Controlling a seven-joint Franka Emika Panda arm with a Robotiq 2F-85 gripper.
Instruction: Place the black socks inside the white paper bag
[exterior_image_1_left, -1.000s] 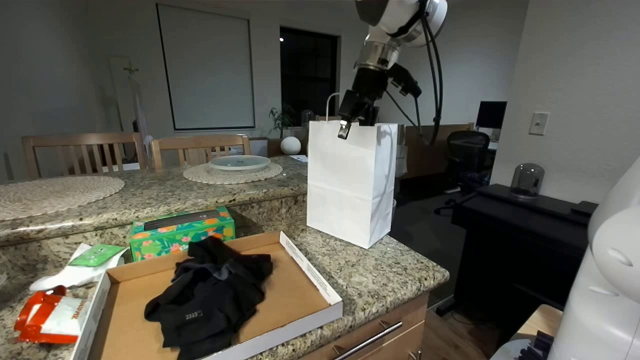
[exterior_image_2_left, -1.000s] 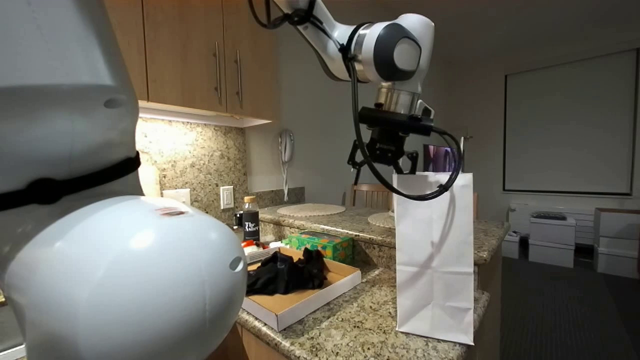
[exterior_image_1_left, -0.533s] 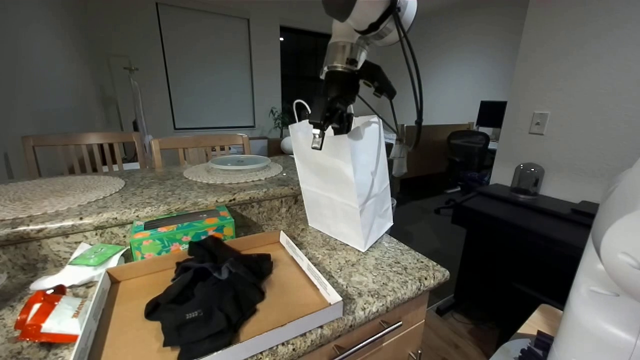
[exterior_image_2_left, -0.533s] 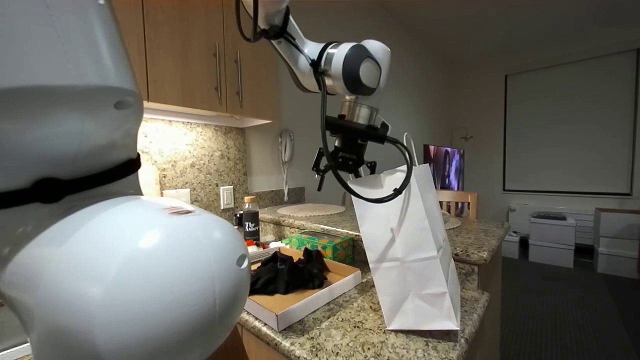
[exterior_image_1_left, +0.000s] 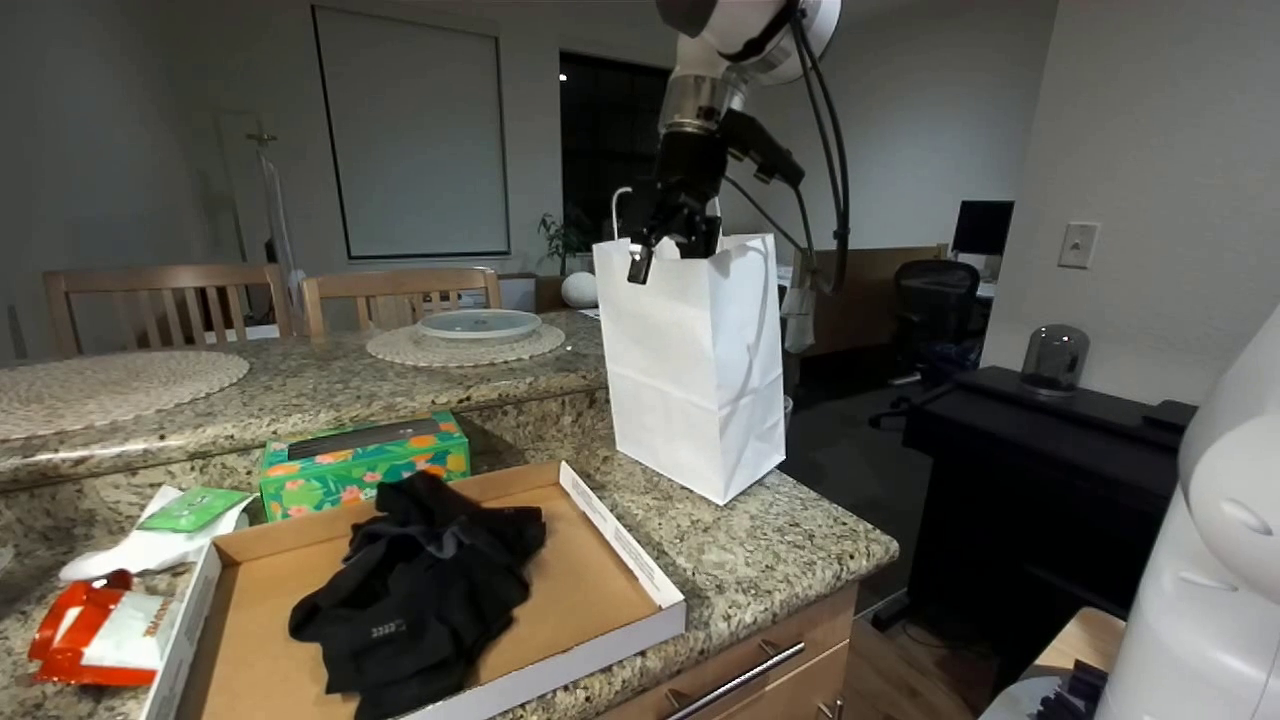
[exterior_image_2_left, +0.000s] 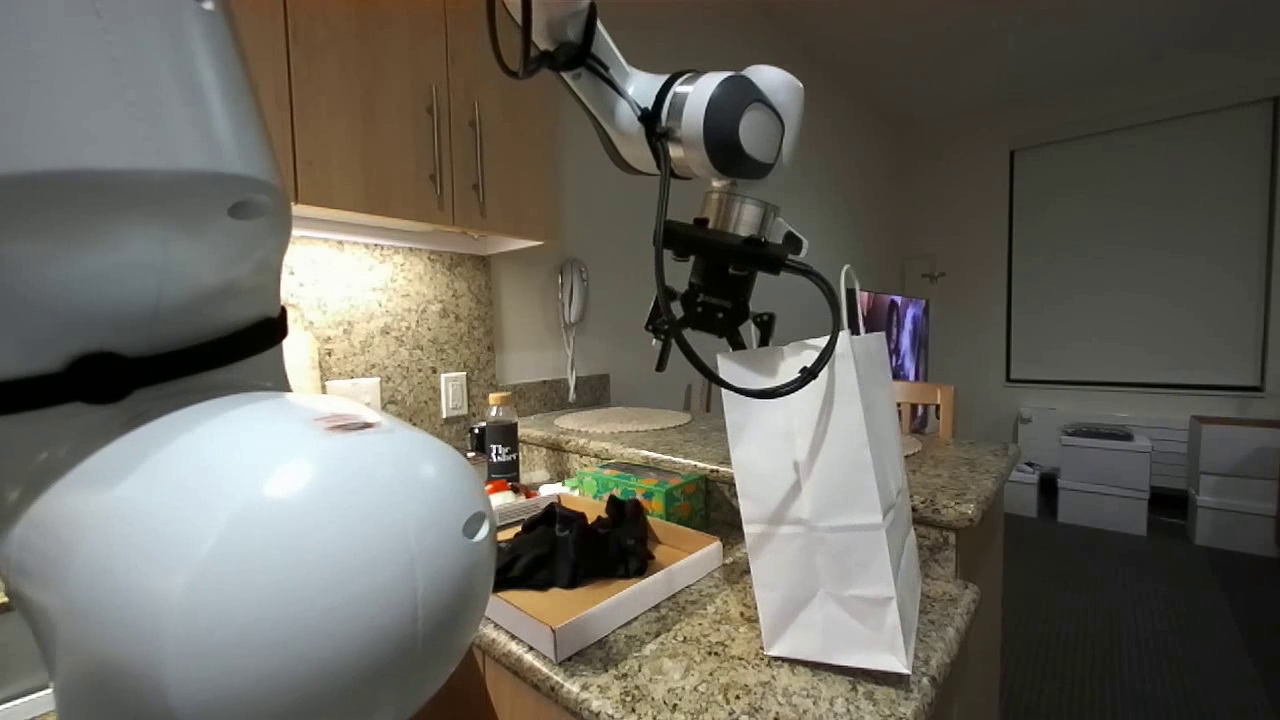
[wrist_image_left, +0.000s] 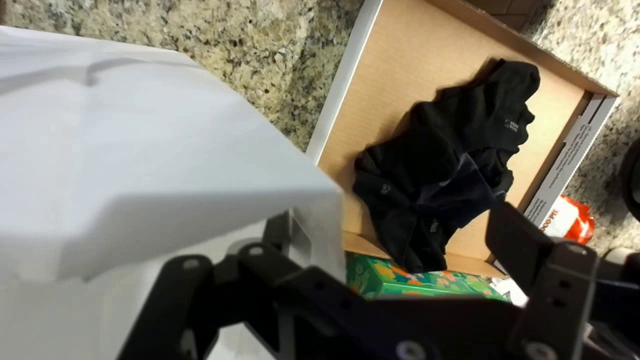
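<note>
The black socks (exterior_image_1_left: 430, 590) lie in a loose heap in a shallow cardboard tray (exterior_image_1_left: 590, 570). The heap also shows in the wrist view (wrist_image_left: 435, 155). The white paper bag (exterior_image_1_left: 670, 370) stands on the counter to the right of the tray, leaning slightly toward it in an exterior view (exterior_image_2_left: 820, 500). My gripper (exterior_image_1_left: 672, 258) is at the bag's top rim, open, with the rim between its fingers. In the wrist view (wrist_image_left: 397, 235), one finger is partly covered by the bag's wall and the other is outside the bag. The bag's inside is hidden.
A green floral box (exterior_image_1_left: 365, 465) stands behind the tray. A red and white packet (exterior_image_1_left: 105, 630) lies left of the tray. A raised granite ledge with a glass dish (exterior_image_1_left: 480, 325) runs behind. The counter's edge is close to the bag. A bottle (exterior_image_2_left: 502, 440) stands farther back.
My gripper moved left and down, tilting the upright bag toward the tray, then rose and shifted slightly back right. The bag now leans less than half a second ago. The socks have not moved.
</note>
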